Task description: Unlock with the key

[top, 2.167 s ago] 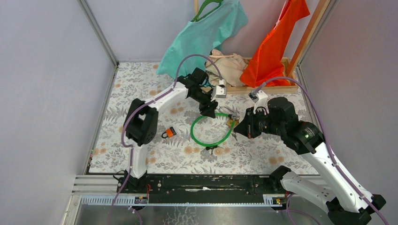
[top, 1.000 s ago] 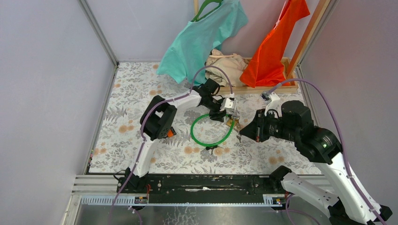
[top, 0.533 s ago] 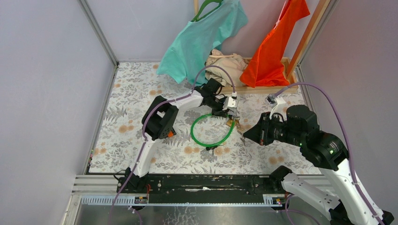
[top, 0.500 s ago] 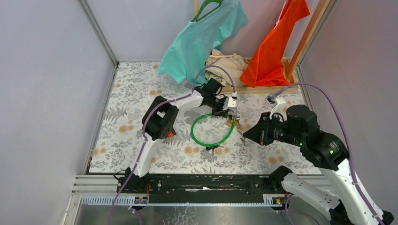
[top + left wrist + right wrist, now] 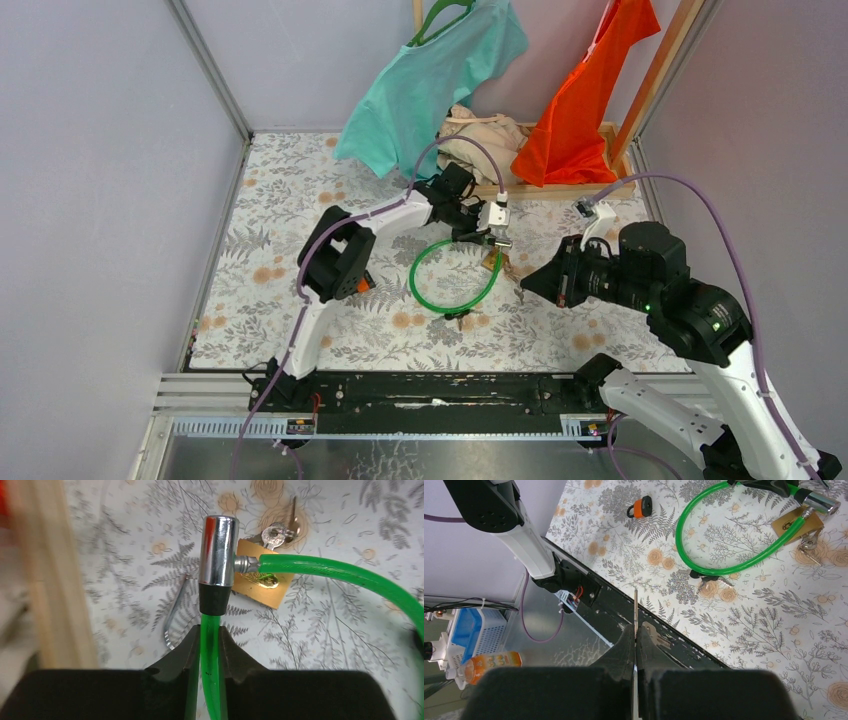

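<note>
The left pincer (image 5: pixel 210 632) is closed tight on the green cable (image 5: pixel 325 572), just behind the chrome lock barrel (image 5: pixel 217 550). The long axis of the barrel runs straight out from this pincer. The right pincer (image 5: pixel 635 630) is pressed together on the key (image 5: pixel 635 605), far from the barrel, high above the surface (image 5: pixel 774 630). The blade does not aim at the barrel, which lies to one side of its line. A brass padlock (image 5: pixel 260 582) lies just beside the barrel. The right arm probably must turn the key toward the barrel's free end; the keyhole is not visible.

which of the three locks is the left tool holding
The green cable lock: the left tool is shut on its cable below the chrome barrel. The brass padlock and orange padlock lie ungripped.
</note>
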Controlling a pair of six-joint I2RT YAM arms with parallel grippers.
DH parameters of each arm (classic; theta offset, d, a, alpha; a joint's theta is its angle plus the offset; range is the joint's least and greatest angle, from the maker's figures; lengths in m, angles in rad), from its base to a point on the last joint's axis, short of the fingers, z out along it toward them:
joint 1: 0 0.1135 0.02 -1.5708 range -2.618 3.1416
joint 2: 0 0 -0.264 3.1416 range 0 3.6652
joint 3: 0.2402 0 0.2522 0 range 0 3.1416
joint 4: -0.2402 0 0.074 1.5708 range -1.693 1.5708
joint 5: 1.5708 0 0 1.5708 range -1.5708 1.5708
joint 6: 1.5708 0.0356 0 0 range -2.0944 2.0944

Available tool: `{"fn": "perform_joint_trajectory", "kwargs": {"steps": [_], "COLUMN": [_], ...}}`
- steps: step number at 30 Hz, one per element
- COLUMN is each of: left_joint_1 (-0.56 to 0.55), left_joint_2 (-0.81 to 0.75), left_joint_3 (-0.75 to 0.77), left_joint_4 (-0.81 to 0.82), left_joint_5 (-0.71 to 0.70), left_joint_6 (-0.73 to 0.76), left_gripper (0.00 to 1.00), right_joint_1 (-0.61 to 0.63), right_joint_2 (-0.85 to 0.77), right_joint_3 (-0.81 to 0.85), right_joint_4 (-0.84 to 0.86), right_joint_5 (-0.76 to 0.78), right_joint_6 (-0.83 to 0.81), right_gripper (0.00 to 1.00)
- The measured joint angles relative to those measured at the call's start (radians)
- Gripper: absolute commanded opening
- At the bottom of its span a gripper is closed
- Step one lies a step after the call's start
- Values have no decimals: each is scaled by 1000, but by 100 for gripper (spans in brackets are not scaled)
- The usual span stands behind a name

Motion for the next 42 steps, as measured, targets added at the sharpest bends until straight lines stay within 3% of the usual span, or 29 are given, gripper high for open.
{"fn": "perform_joint_trajectory", "kwargs": {"steps": [8,14,18,30,36,42], "left_joint_1": [12,29,34,48,48,48], "left_joint_2": [-279,-428,-552,-1146,-1233,-1257], "left_joint_3": [2,39,28,-322,-453,-474], "left_joint_4": [-111,-229,-335,-414,-417,-414], "left_joint_5": [-3,6,-12,-89,-111,-113], "left_joint_6": [59,81,164,394,408,384], "left_gripper": [0,0,0,0,0,0], "right_joint_1": [0,0,0,19,31,48], "right_joint_2": [20,100,149,418,428,412], "right_joint_3": [74,227,278,296,275,209], "right_joint_4": [2,-8,-18,10,95,169], "right_joint_5": [0,-6,-37,-229,-340,-425], "right_joint_6": [3,-10,-40,-203,-234,-256], "right_gripper": [0,0,0,0,0,0]}}
